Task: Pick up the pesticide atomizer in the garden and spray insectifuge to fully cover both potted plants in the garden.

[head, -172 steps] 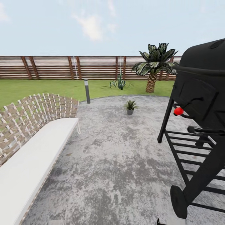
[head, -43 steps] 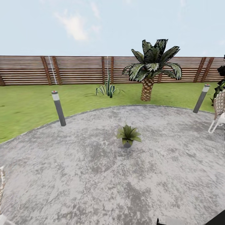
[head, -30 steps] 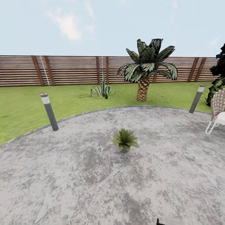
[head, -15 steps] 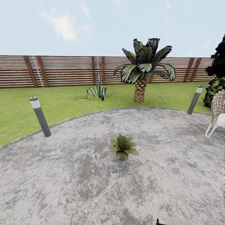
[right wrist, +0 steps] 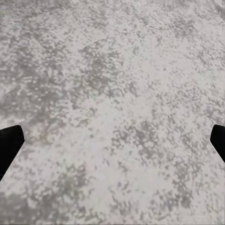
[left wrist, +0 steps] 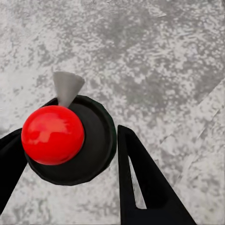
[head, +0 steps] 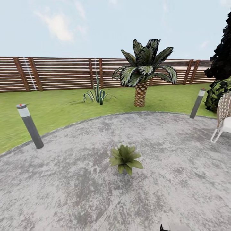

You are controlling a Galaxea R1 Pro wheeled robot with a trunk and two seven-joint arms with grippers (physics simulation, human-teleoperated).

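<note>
Head view: a potted plant [head: 125, 158] is standing on the grey patio [head: 179, 179], now lower and larger in the picture than a second ago; the camera is closing in, so the base is likely approaching spraying range.
Head view, surroundings: a lamp post [head: 29, 129], an agave [head: 96, 95], a palm [head: 143, 70], a fence [head: 57, 73] and a chair [head: 224, 118] are ringing the patio.
Left wrist view: the left end effector [left wrist: 70, 154] is clamping the atomizer [left wrist: 65, 138], red top and white nozzle facing the camera.
Right wrist view: the right end effector [right wrist: 112, 140] is hanging spread apart over bare paving, holding nothing.
Writing: none is readable; the atomizer's label is hidden.
</note>
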